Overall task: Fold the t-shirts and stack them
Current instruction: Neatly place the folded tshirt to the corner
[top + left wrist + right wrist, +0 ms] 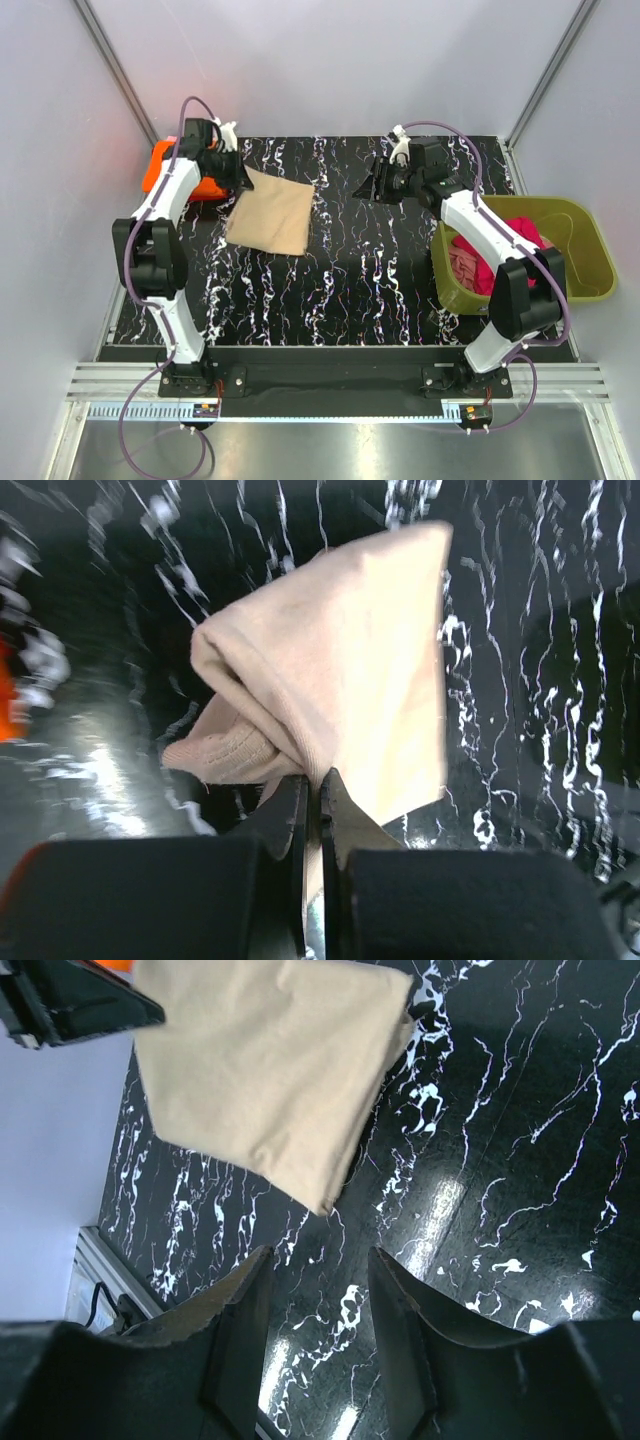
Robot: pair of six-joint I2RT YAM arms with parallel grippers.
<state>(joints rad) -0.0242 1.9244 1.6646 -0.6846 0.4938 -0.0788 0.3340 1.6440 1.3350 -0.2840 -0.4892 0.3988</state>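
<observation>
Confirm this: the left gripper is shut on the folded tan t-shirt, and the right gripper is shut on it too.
Half right. The left gripper is shut on the tan t-shirt, but the right gripper is open and holds nothing; the right wrist view shows it.

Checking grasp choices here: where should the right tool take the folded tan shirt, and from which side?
Probably its far right corner, from the right: the tan shirt hangs in the air, the left tool pinches the far left corner, and the open right tool hovers right of it.
</observation>
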